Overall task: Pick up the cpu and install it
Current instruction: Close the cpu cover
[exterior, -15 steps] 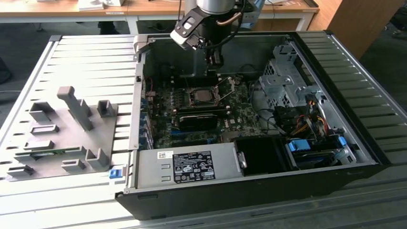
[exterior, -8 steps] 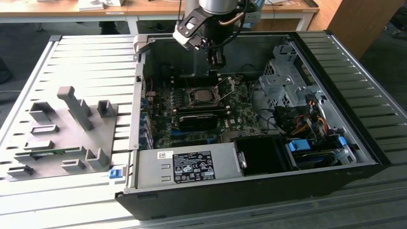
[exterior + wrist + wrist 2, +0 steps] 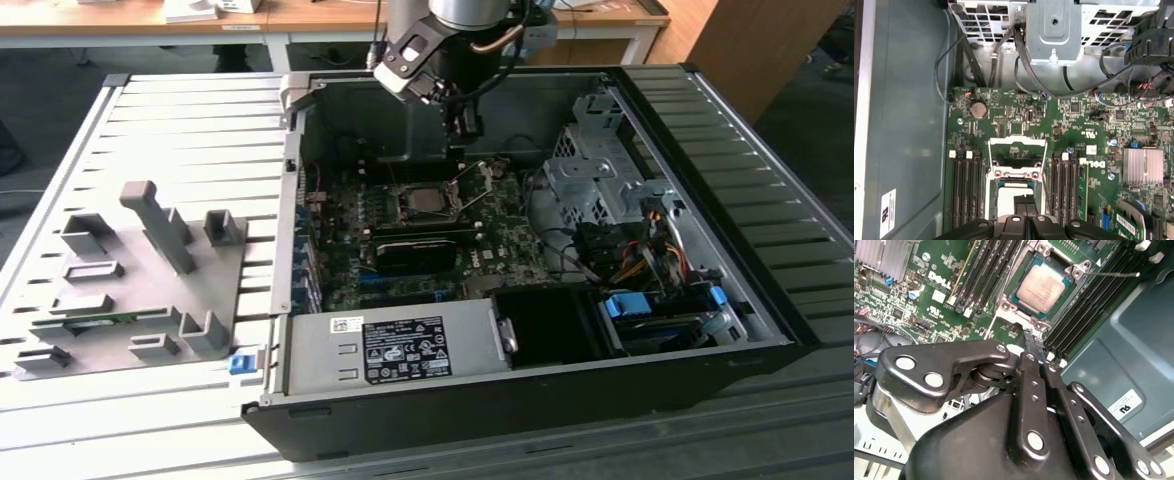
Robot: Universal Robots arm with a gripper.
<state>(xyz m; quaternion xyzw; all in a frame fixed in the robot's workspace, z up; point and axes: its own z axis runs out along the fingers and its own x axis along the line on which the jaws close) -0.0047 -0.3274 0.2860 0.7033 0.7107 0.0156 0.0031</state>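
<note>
On the motherboard, cpu sits socketed; closed tool hovers clear.

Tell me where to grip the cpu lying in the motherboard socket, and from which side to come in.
Take the cpu by two opposite edges of its raised metal top, coming straight down from above. It lies flat in the socket, whose frame rims it, and memory slots flank it, so a sideways approach looks blocked. The hold would likely be shallow.
</note>
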